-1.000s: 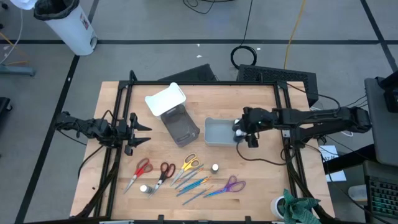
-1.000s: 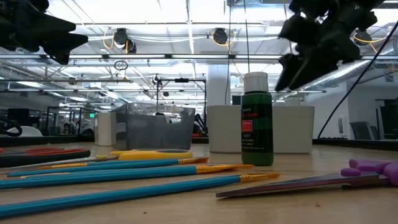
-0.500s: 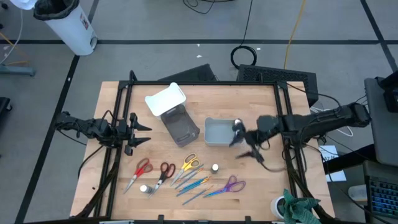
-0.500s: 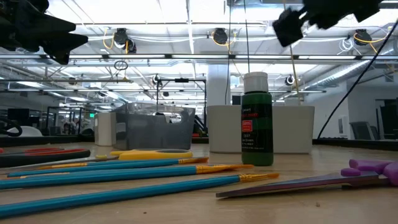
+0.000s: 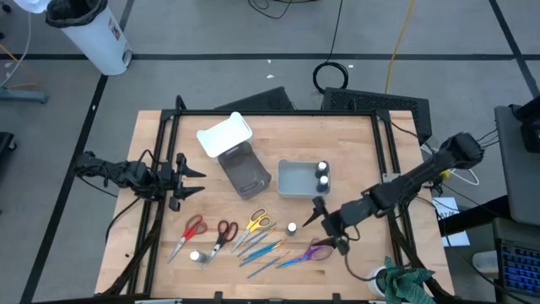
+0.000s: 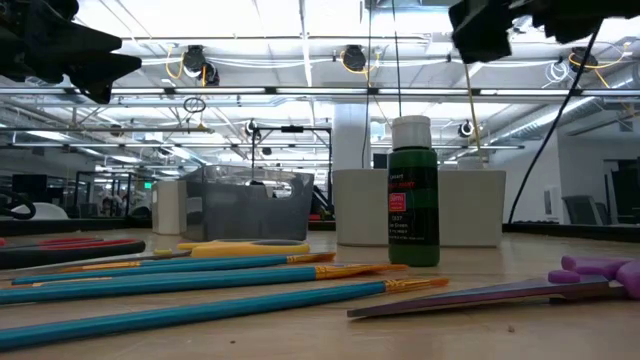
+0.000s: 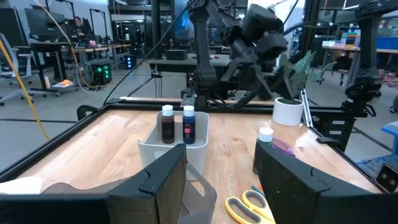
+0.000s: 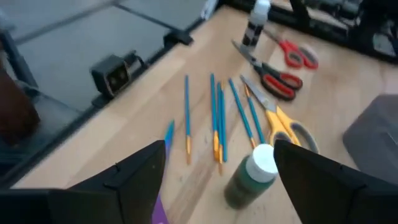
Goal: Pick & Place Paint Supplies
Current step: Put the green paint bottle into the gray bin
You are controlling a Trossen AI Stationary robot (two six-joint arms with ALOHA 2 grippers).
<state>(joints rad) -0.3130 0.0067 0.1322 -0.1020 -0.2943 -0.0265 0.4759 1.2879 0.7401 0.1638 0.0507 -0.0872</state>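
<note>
A pale wooden desk [image 5: 354,143] with a black frame stands on a grey floor, a white bin [image 5: 89,29] off its far left corner. At the left edge the left tool [image 5: 192,181] is held level well above the desk with its fingers spread and nothing between them. Near the front are two red scissors [image 5: 192,228], an upright white-capped bottle [image 5: 195,255], yellow scissors [image 5: 256,223] and a fan of blue brushes [image 5: 263,252]. Behind these, mid-desk, sit a white lid [image 5: 224,135], a clear grey bin [image 5: 244,171] and a grey tray [image 5: 291,181] holding two capped bottles [image 5: 322,173] at its right end. A green bottle [image 5: 292,228] stands upright in front of the tray, purple scissors [image 5: 312,252] to its right. The right tool [image 5: 327,226], spread wide and empty, hovers just right of the green bottle, above the purple scissors.
</note>
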